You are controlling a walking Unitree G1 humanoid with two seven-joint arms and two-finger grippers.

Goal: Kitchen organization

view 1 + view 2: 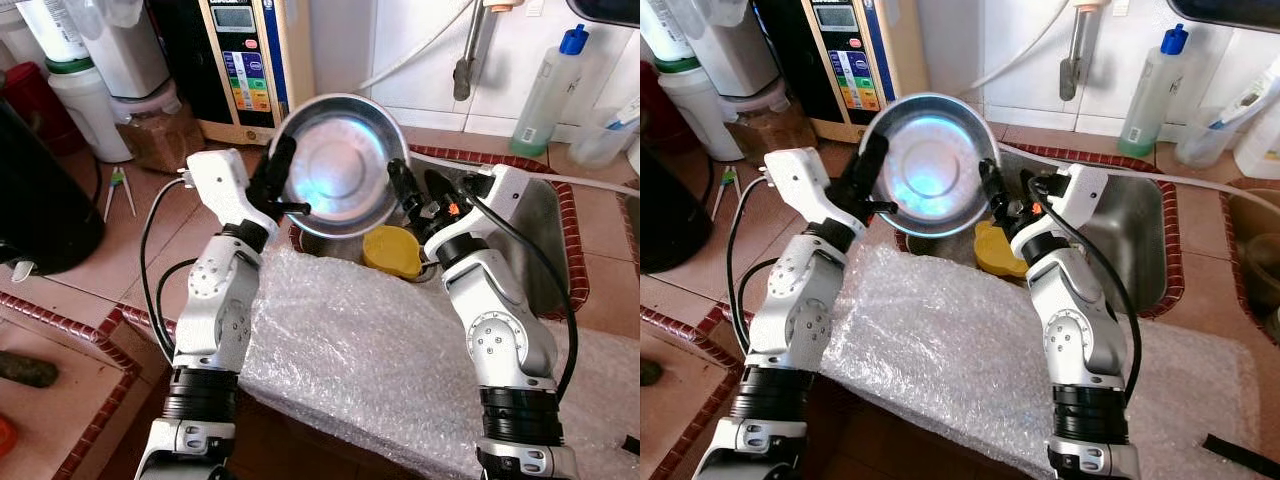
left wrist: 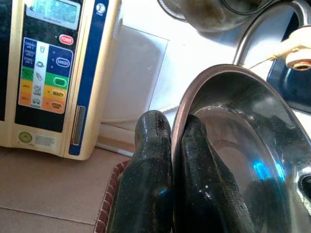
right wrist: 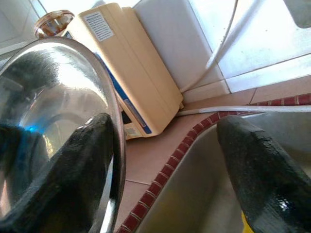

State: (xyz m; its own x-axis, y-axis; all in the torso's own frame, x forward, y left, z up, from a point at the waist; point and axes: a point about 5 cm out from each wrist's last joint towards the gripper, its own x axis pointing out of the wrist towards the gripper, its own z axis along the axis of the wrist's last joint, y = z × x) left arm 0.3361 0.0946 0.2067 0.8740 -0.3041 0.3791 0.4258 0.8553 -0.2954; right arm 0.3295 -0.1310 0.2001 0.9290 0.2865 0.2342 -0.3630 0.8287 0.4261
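Note:
A round steel bowl point(image 1: 340, 160) is held up on edge above the sink's near-left corner, its hollow facing me. My left gripper point(image 1: 284, 160) is shut on the bowl's left rim, with one finger point(image 2: 150, 160) behind the rim and the other inside it. My right gripper point(image 1: 410, 195) is open at the bowl's right rim. One of its fingers point(image 3: 73, 170) rests against the bowl's inner side, and the other point(image 3: 262, 170) stands well apart over the steel sink point(image 1: 548, 225).
A yellow lid-like piece point(image 1: 392, 250) lies in the sink under the bowl. Bubble wrap point(image 1: 370, 350) covers the counter's front edge. A cream water appliance point(image 1: 240, 65) stands behind; a tap point(image 1: 468, 55) and green bottle point(image 1: 545, 95) are at the back right.

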